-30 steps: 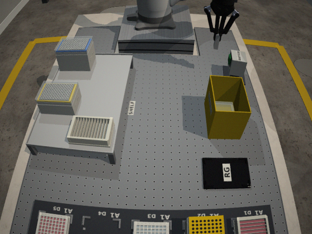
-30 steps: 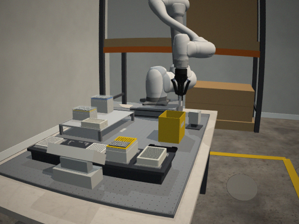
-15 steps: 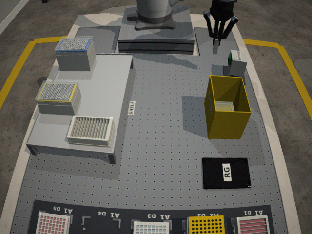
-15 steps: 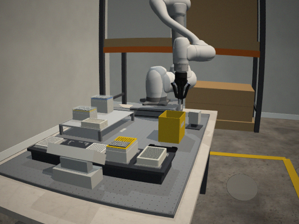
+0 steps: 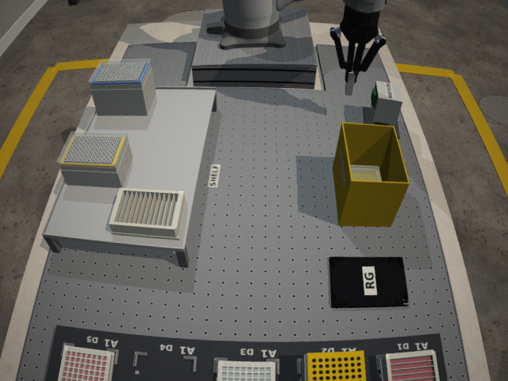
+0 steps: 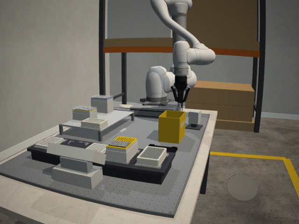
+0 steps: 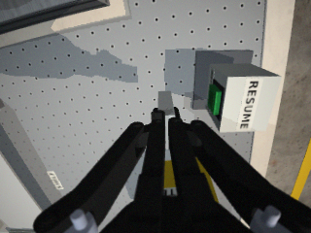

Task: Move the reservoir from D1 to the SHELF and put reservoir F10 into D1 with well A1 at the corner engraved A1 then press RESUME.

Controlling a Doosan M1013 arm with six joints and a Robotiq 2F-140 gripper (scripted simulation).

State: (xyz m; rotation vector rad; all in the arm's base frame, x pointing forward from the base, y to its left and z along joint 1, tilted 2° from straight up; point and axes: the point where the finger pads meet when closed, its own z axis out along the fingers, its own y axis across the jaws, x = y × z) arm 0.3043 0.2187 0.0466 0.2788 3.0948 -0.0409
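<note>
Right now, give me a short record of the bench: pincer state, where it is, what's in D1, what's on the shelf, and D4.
pincer: shut, empty
pincer position: beside the RESUME key, not touching
D1: reservoir with red liquid, between its brackets
SHELF: two tip racks and a pale 12-trough reservoir
D4: no labware, brackets only
yellow bin: pale item at the bottom
RG nest: unoccupied

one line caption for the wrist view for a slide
Shut, empty gripper pointing down at the dotted board, just left of the white RESUME box and its green key.
</note>
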